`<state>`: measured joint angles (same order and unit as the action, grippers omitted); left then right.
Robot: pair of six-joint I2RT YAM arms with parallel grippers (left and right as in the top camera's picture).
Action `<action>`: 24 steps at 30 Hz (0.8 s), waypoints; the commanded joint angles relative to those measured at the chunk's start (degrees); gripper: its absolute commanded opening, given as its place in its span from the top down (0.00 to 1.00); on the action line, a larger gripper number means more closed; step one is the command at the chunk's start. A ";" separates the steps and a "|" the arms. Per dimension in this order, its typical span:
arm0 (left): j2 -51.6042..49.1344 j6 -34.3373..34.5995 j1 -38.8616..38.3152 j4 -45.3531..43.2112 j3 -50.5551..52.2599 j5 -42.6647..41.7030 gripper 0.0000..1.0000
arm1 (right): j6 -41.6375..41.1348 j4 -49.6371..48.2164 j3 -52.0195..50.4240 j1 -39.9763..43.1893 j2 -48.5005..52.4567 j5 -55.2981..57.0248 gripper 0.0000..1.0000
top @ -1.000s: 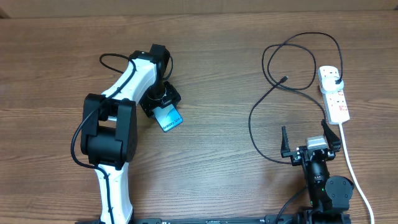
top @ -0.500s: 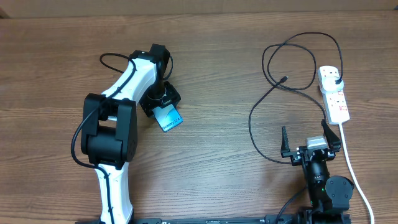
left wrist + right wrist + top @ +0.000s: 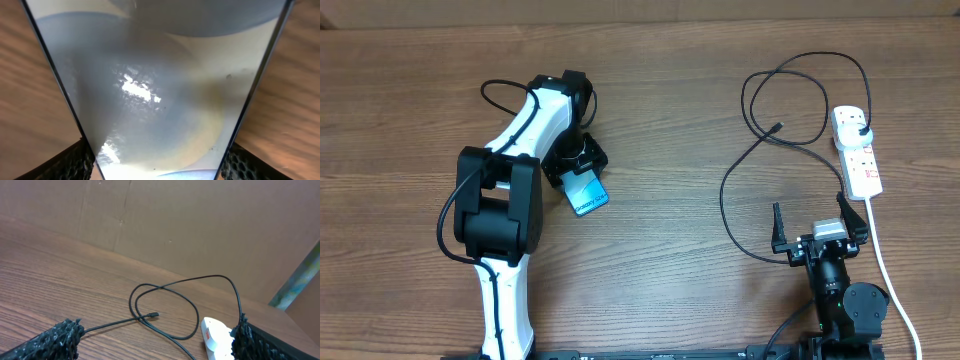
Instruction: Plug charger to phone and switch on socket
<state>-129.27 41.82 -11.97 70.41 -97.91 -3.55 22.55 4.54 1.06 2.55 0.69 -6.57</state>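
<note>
The phone (image 3: 588, 196) has a light blue lit screen and lies at table left, held between the fingers of my left gripper (image 3: 578, 172). In the left wrist view the phone's screen (image 3: 160, 90) fills the frame between the two dark fingers. The charger (image 3: 740, 160) is a thin black cable looped at table right; its small connector (image 3: 778, 127) lies free and its black plug (image 3: 858, 124) sits in the socket (image 3: 856, 150), a white power strip with red switches. My right gripper (image 3: 819, 228) is open and empty below the socket. The right wrist view shows the connector (image 3: 153, 314) and the socket's end (image 3: 216, 337).
The socket's white cord (image 3: 885, 270) runs down the table's right side past the right arm. A brown cardboard wall (image 3: 200, 225) stands behind the table. The left arm's white body (image 3: 505, 190) stretches down the left side.
My left gripper and the phone have shifted slightly left and down and turned a little. The right arm, charger and socket have not moved.
</note>
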 commanded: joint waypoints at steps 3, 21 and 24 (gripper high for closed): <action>-4.87 -0.81 0.74 3.06 -0.83 6.49 0.48 | -0.02 -0.26 -0.61 0.11 -0.52 0.48 0.00; -4.87 -3.32 0.74 4.50 -1.40 4.11 0.48 | -0.02 -0.26 -0.61 0.11 -0.52 0.46 0.00; -4.87 -3.65 0.74 4.57 -1.40 4.07 0.49 | -0.02 -0.26 -0.61 0.11 -0.52 0.46 0.00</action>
<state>-130.65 38.94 -11.57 75.18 -100.09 -1.87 22.55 4.54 1.06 2.55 0.69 -6.57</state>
